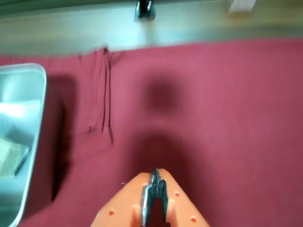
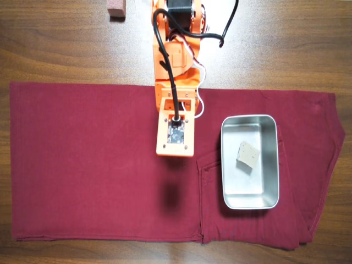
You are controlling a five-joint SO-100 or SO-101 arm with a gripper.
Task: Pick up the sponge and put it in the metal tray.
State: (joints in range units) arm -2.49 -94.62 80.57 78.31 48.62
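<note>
Sponge (image 2: 248, 154), a small grey-beige block, lies inside the metal tray (image 2: 231, 195), tilted a little against the tray's sides and sitting toward its middle. In the wrist view the orange claw (image 1: 155, 182) enters from the bottom edge with its two fingers pressed together and nothing between them, poised above the bare red cloth (image 1: 213, 118). To its left in that view stands the tray with the sponge (image 1: 10, 156) resting in it, well apart from the claw. A seam fold runs through the cloth beyond. In the overhead view the orange arm (image 2: 175, 82) reaches down from the top edge over the cloth, just beside the tray's left rim. Farther off, on the wooden worktop (image 2: 60, 44), sits a pinkish-red block (image 2: 116, 9).
</note>
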